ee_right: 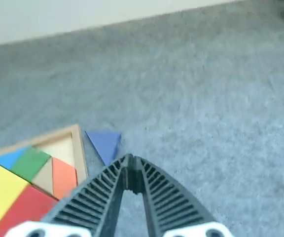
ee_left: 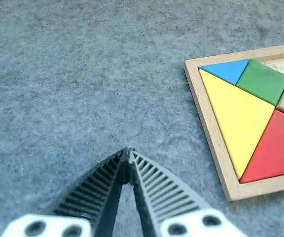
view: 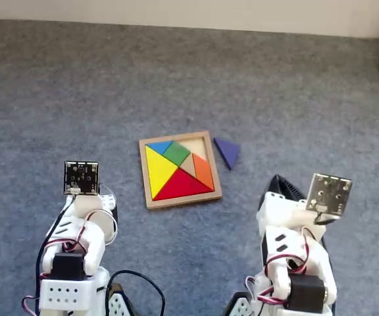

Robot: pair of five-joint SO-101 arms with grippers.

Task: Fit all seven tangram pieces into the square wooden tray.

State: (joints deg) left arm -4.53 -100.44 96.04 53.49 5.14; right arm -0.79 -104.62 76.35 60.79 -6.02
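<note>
Ideally the right jaws, shut and empty like the left jaws, should open over the purple triangle lying on the table at the tray's 2 o'clock, then turn it to match the bare gap in the 1 o'clock corner beside six seated pieces.

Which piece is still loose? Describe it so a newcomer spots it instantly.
Find the square wooden tray in the middle of the grey carpet. Just outside its rim, on the side toward the right arm, lies a dark blue triangle. It is the only piece outside the tray, and darker than the light blue triangle inside.
</note>
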